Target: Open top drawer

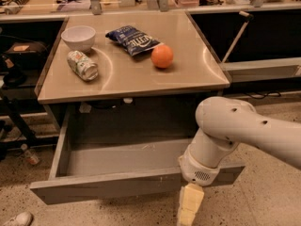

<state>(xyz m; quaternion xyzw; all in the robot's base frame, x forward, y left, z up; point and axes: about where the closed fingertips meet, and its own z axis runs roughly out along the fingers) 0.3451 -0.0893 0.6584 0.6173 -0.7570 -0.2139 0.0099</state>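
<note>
The top drawer is a wide grey metal drawer under the table top. It stands pulled far out and its inside shows bare. My white arm reaches down in front of its right part. My gripper hangs at the bottom edge of the view, just in front of and below the drawer's front panel. One pale yellow finger shows, pointing down.
On the table top lie a white bowl, a can on its side, a blue chip bag and an orange. A shelf stands to the right, a dark rack to the left. A bottle lies on the floor.
</note>
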